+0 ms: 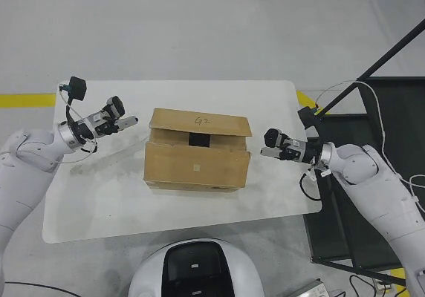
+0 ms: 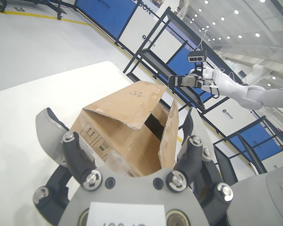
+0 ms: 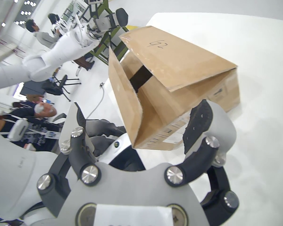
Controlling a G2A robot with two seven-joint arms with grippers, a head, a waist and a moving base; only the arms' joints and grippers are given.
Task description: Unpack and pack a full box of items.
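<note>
Top view.
A: What lies leftmost?
B: Left gripper (image 1: pixel 129 119), fingers spread, empty, near one end of the box (image 1: pixel 198 167).
A: Centre?
B: That box, middle of the desk (image 1: pixel 86 200), top flaps ajar.
A: Rightmost?
B: Right gripper (image 1: pixel 267 147), likewise spread and empty, just beside the opposite end.

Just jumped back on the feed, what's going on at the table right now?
A cardboard box sits on the table. Its top flaps are only partly shut, with a dark gap between them. The left gripper and the right gripper hover at opposite ends of the box, both open and neither touching it. What is inside can't be seen.
</note>
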